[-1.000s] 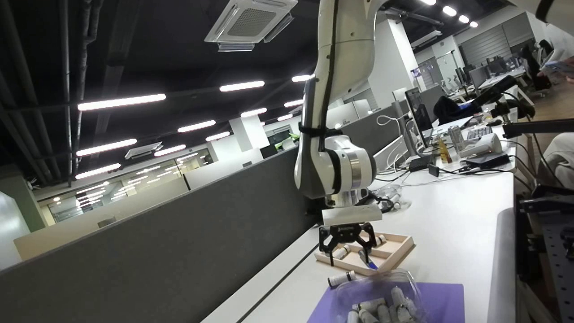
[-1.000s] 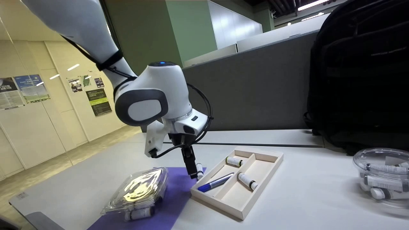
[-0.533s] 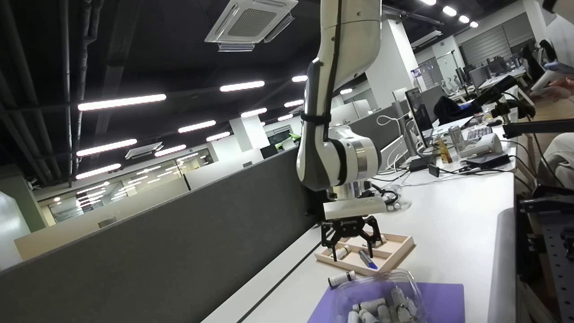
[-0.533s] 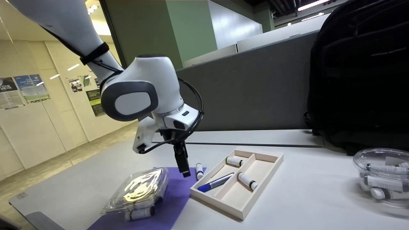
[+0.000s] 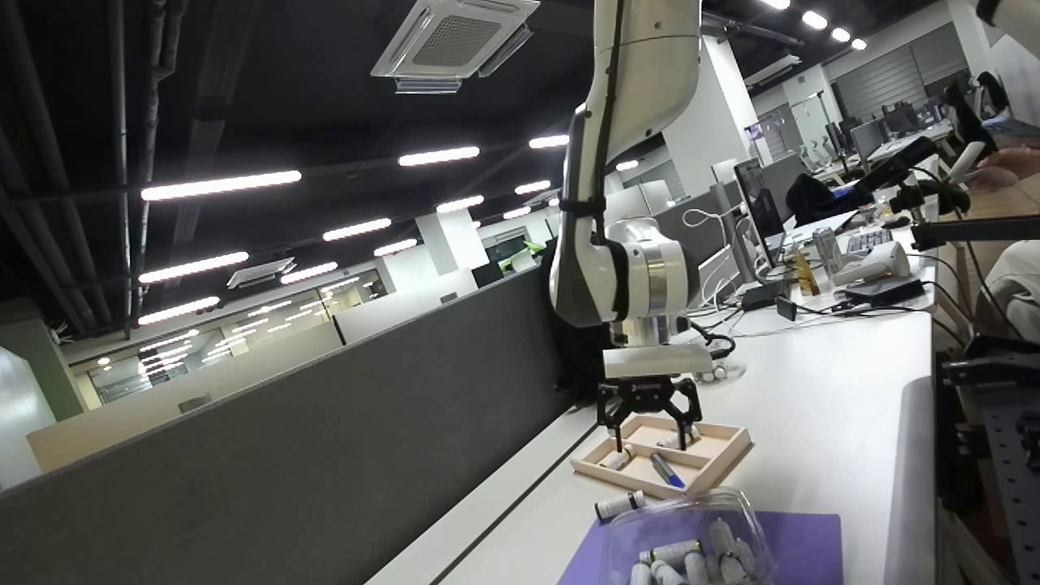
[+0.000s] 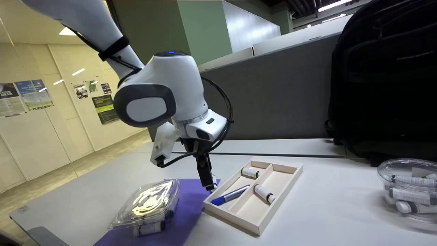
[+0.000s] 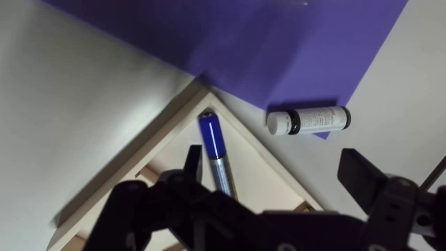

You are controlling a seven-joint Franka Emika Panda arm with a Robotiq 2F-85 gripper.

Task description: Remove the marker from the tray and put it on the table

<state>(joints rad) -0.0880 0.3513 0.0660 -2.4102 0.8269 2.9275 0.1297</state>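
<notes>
The marker, with a blue cap and silver barrel, lies in a compartment of the tan wooden tray (image 6: 232, 219). The marker shows in both exterior views (image 5: 666, 471) (image 6: 230, 195) and in the wrist view (image 7: 213, 139). The tray stands on the white table (image 6: 324, 205); its rim also shows in the wrist view (image 7: 244, 130). My gripper (image 5: 651, 448) is open and empty above the tray. In the wrist view, the gripper (image 7: 273, 158) has its left finger just left of the marker and its right finger beyond the tray's rim. The marker's lower end is hidden behind the gripper.
A white vial (image 7: 310, 120) lies beside the tray at the purple mat's (image 7: 278, 52) corner. Two vials (image 6: 250, 172) (image 6: 264, 193) lie in the tray. A clear box (image 6: 150, 201) with vials stands on the mat. A round tub (image 6: 409, 191), a backpack (image 6: 382, 85) and a partition (image 6: 273, 99) stand around.
The open gripper has moved up and to the right in an exterior view. In another exterior view it swung left, then back right toward the tray. The marker and tray have not moved.
</notes>
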